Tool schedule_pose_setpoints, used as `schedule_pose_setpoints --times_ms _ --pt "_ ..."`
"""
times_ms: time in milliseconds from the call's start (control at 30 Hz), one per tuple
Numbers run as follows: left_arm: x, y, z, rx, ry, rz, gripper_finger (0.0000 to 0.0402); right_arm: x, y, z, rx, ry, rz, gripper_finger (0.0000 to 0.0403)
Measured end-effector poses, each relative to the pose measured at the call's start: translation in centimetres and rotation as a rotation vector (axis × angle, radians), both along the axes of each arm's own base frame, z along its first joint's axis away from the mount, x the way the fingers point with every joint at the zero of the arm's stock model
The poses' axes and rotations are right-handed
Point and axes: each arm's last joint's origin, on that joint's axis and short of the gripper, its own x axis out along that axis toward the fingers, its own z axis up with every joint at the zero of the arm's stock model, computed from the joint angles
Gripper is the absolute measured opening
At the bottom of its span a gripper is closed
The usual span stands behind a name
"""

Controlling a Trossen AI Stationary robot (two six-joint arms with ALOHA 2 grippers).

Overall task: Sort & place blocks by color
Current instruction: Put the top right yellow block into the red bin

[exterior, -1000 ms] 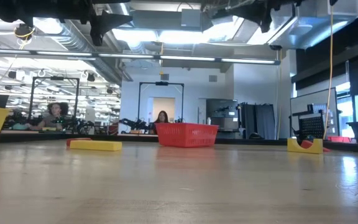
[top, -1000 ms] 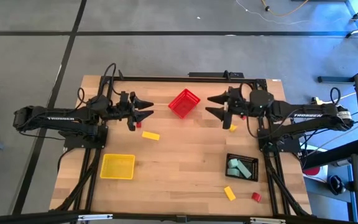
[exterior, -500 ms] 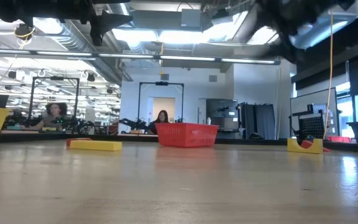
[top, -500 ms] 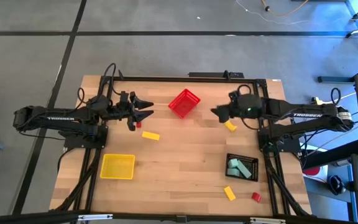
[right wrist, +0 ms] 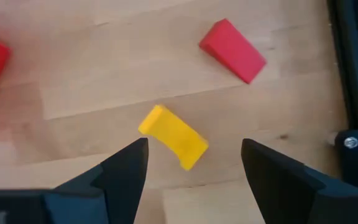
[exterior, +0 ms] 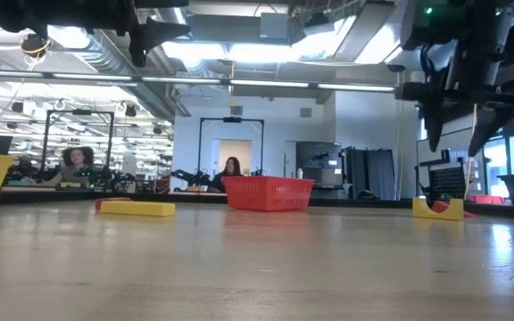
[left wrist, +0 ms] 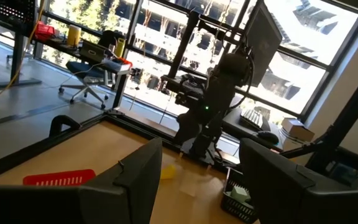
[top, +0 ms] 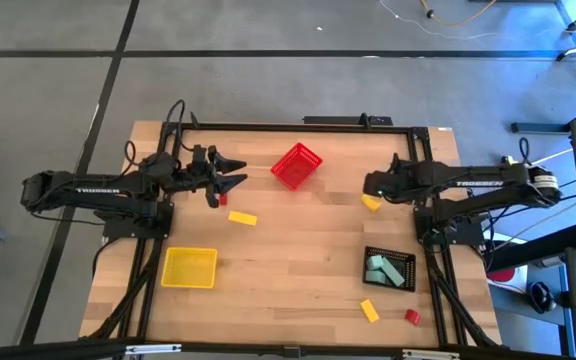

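Target for us is the small yellow arch-like block (right wrist: pixel 174 137) on the pale wood desk (top: pixel 298 250), at the right side toward the back edge, directly under the right gripper (right wrist: pixel 194 163). Right wrist view puts it between the two dark fingers (right wrist: pixel 122 171), which stand spread wide with nothing held. Block's long axis runs diagonally across the gap, so we judge a wrist twist is needed before closing. Solid, glossy, short, one long side notched in a curve. A red wedge block (right wrist: pixel 233 50) lies near it, apart. Right arm is far nearer; the left gripper (top: pixel 234 175), fingers also apart and empty, hangs well away, left of the red mesh bin (top: pixel 296 165).
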Motion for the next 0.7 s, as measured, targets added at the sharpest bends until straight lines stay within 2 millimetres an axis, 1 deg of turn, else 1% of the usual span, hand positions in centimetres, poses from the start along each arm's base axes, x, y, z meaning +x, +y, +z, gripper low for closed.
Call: schedule_pose_setpoints --times_ms 133,333,433,500,600,700 --pt "0.0 0.1 0.0 0.001 0.001 0.001 0.0207 0.9 -0.1 -1.3 0.003 0.097 -0.004 0.0259" --pt "0.0 0.1 0.0 0.001 0.002 0.003 0.0207 2.3 -0.3 -3.4 0.031 0.187 -0.051 0.0259" --pt "0.0 0.1 0.0 0.001 0.002 0.003 0.0207 2.8 -0.2 -4.7 0.059 0.174 -0.052 0.0259" --pt "0.0 0.1 0.0 0.001 0.002 0.003 0.0207 2.7 -0.1 -5.9 0.092 0.148 -0.066 0.0254" --pt "0.0 0.1 0.0 0.001 0.002 0.003 0.0207 2.2 0.0 -7.6 0.118 0.097 -0.161 0.0242" --pt "0.0 0.1 0.0 0.001 0.002 0.003 0.0207 1.8 0.0 -8.3 0.105 0.076 -0.226 0.0229"
